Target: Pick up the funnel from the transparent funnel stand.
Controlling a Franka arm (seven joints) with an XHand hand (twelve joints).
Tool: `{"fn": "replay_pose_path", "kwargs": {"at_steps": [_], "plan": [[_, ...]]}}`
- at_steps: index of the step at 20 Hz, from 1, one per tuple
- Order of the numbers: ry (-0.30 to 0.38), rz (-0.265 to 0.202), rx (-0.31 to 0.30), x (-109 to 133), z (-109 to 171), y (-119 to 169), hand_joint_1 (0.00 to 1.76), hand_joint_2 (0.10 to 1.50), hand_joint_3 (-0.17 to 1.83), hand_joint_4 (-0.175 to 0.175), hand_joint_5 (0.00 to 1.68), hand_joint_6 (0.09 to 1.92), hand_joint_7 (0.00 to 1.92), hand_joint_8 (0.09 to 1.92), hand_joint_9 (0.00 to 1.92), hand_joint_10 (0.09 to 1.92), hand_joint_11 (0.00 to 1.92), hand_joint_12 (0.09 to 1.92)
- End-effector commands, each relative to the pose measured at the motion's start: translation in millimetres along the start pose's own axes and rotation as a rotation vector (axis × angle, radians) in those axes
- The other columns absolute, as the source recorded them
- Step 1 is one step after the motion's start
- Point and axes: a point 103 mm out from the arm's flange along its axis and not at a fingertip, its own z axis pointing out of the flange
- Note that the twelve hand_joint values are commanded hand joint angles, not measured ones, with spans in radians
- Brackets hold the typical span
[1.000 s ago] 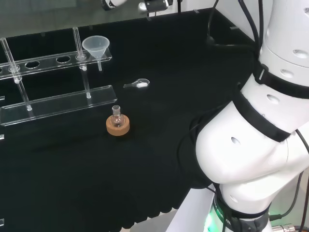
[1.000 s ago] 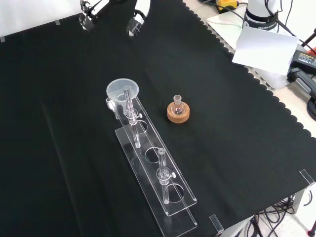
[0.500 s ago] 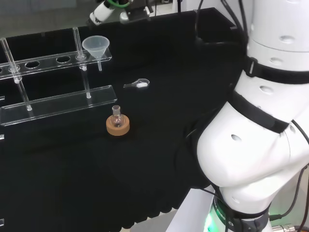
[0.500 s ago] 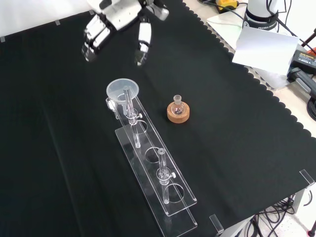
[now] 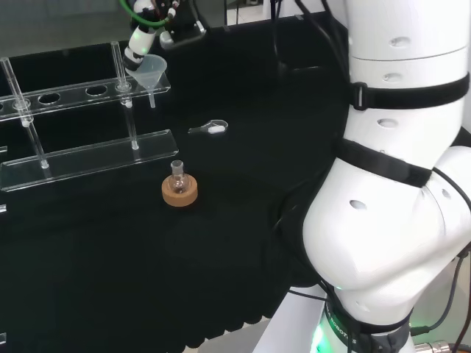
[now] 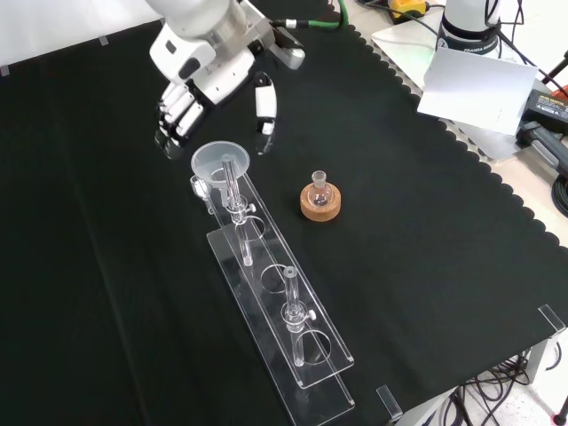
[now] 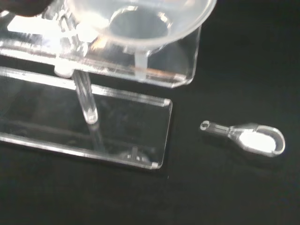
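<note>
While the funnel [image 6: 220,162] is sitting untouched in the end hole of the transparent funnel stand [image 6: 293,337], the hand [image 6: 209,75] is descending from the cloth's far edge, fingers spread apart around the rim, setting up the grasp.

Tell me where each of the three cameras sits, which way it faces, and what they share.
Head view: behind and above the arm's base, looking over the white links at the bench; the hand reaches the funnel.
Front view: opposite the arm, looking down on the cloth; the hand enters from the top.
Wrist view: at the wrist, looking at funnel, funnel stand and a small scoop.
All share funnel and stand.
</note>
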Motion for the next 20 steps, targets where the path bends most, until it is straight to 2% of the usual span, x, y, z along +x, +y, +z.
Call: {"fn": "replay_pose_path", "kwargs": {"at_steps": [1, 12, 20], "plan": [[-0.038, 0.001, 0.039, 9, 8, 2, 0.65, 0.67, 0.33, 0.034, 0.16, 0.09, 0.00, 0.44, 0.05, 0.94, 0.27, 1.53], [-0.049, 0.008, 0.045, 9, 17, 7, 0.68, 0.62, 0.44, 0.031, 0.18, 0.09, 0.00, 0.57, 0.11, 0.91, 0.29, 1.51], [-0.044, 0.005, 0.069, 8, 27, 18, 0.70, 0.61, 0.45, 0.037, 0.19, 0.09, 0.00, 0.58, 0.11, 0.91, 0.30, 1.51]]}}
